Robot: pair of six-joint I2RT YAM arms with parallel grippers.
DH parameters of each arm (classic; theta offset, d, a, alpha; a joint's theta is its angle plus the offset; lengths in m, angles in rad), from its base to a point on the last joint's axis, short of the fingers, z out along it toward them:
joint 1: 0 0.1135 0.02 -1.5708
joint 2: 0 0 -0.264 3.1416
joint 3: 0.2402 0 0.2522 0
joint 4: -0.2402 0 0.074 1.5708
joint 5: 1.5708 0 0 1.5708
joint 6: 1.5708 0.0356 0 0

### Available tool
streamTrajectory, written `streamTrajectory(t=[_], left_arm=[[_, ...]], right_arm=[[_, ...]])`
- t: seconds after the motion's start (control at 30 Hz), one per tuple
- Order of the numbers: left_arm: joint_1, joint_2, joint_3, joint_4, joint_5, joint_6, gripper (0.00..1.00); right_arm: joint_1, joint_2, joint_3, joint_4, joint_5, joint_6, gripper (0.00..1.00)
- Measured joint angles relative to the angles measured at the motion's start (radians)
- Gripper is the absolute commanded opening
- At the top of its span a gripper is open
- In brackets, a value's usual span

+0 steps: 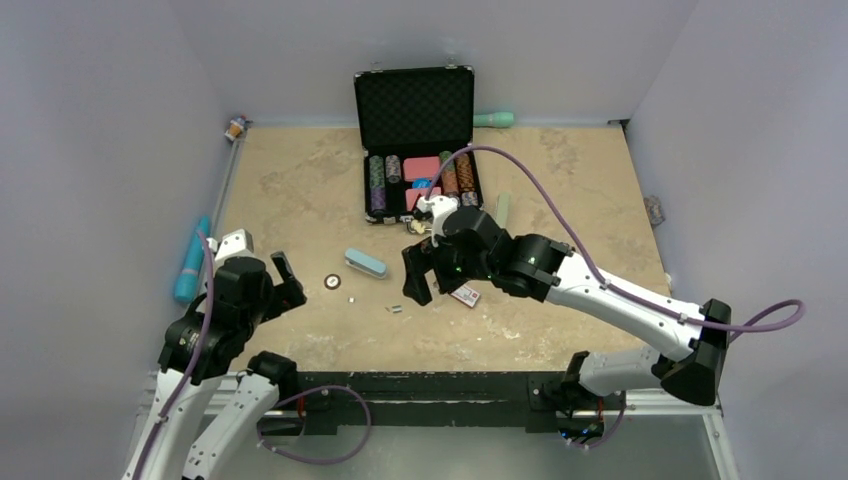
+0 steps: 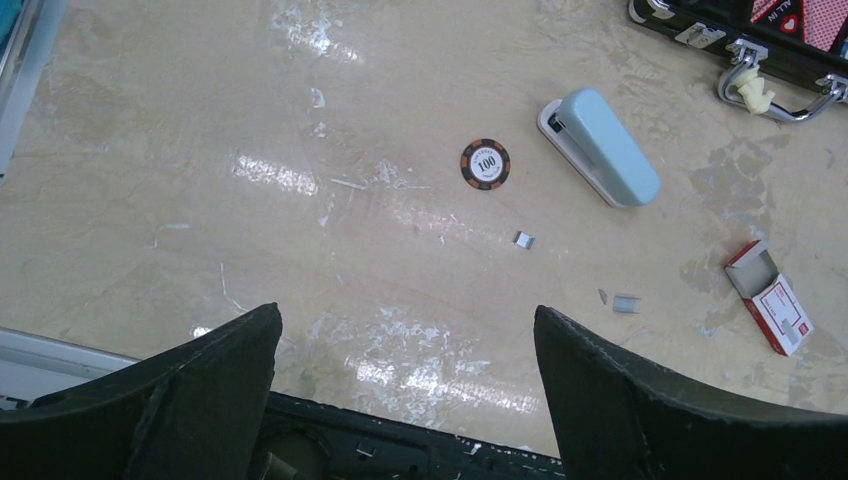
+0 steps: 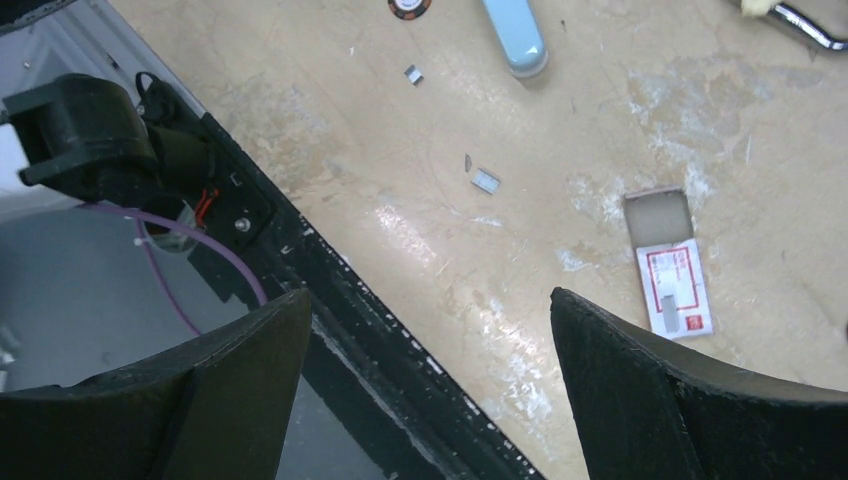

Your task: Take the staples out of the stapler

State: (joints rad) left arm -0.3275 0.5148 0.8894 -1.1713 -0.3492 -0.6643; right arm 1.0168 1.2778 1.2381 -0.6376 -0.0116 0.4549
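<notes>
Right gripper [image 3: 422, 300]: spread wide, empty, poised over the middle of the table [image 3: 600, 130]. Staples [image 3: 485, 180] lying loose on the surface just ahead of its fingertips, apart from them, a second strip farther ahead beside the closed stapler [image 3: 515, 35]. Left gripper [image 2: 405, 315]: equally wide, holding nothing, same strips ahead and somewhat right.
</notes>
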Motion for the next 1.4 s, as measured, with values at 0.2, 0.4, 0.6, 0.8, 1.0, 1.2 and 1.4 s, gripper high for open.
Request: streamTrajectory(t=[0.2,0.4,0.6,0.8,1.0,1.2,1.4], left_arm=[[0.000,-0.002,-0.015,0.017,-0.007,0.011,0.96],[-0.001,-0.048,-0.028,0.025,-0.038,0.004,0.99],[-0.001,-0.065,-0.037,0.026,-0.063,0.003,0.99],[-0.001,-0.065,-0.037,0.026,-0.074,0.003,0.97],[-0.001,-0.061,-0.037,0.026,-0.079,0.003,0.96],[-0.001,-0.061,-0.037,0.026,-0.079,0.003,0.95],[-0.001,-0.056,-0.037,0.027,-0.078,0.004,0.94]], right_arm=[[0.125,0.046,-0.033,0.089,0.106,-0.115,0.91],[0.248,0.146,-0.107,0.192,0.160,-0.237,0.87],[0.250,0.253,-0.148,0.248,0.179,-0.298,0.86],[0.246,0.386,-0.152,0.288,0.178,-0.340,0.84],[0.212,0.448,-0.154,0.317,0.212,-0.372,0.76],[0.176,0.517,-0.140,0.342,0.275,-0.389,0.69],[0.161,0.568,-0.100,0.373,0.299,-0.396,0.66]])
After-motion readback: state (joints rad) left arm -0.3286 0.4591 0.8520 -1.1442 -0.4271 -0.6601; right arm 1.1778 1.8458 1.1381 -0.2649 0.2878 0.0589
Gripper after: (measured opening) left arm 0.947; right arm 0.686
